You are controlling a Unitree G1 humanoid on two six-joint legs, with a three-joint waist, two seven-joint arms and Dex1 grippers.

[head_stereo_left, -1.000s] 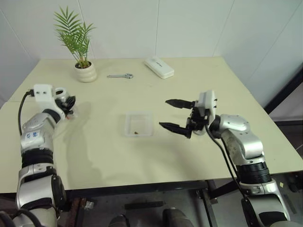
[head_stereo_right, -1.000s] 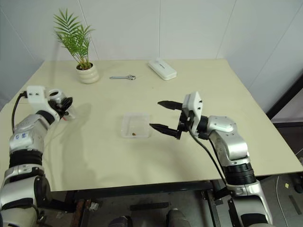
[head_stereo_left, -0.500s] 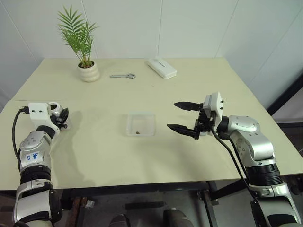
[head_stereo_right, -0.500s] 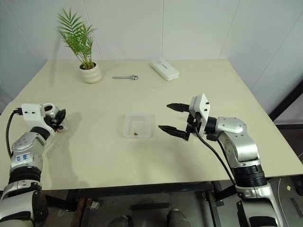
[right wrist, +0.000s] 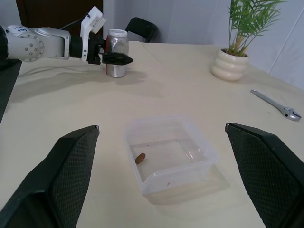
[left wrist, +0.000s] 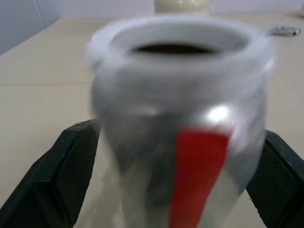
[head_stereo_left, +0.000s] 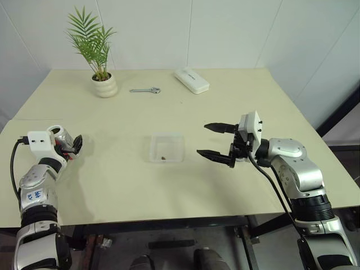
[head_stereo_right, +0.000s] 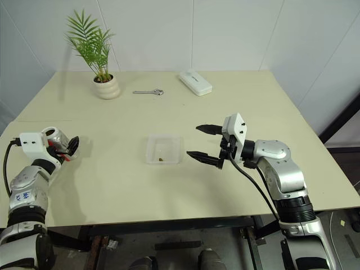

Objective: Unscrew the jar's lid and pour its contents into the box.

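**Scene layout.** The table (head_stereo_left: 112,185) is carrying all items. The box (head_stereo_left: 172,145) is sitting near the middle of the table and serves as the clock centre for the directions below.

**Box and contents.** The box is standing flat with its open side up. A single small brown bit of the contents (right wrist: 140,157) is lying on its floor, towards the side nearest the robot.

**Jar.** The jar (right wrist: 116,53) is standing upright on the table at 9 o'clock from the box, well apart from it and near the table's left edge. Its mouth is showing open in the left wrist view, and the red mark is facing the wrist camera.

**Left gripper.** The left gripper (head_stereo_left: 66,143) is reaching level around the jar, with the jar sitting inside its span. Whether it is clamping the jar or merely flanking it cannot be told.

**Right gripper.** The right gripper (head_stereo_left: 202,139) is hovering at 3 o'clock from the box, just beside it and above the table. It is pointing towards the box. Its jaws are spread wide and are holding nothing.

**Other items.** A plant pot (head_stereo_left: 105,85) is standing at 11 o'clock. A wrench (head_stereo_left: 144,90) is lying at 12 o'clock. A white case (head_stereo_left: 191,80) is lying at 1 o'clock. All three are resting well apart from the box, towards the table's far edge.
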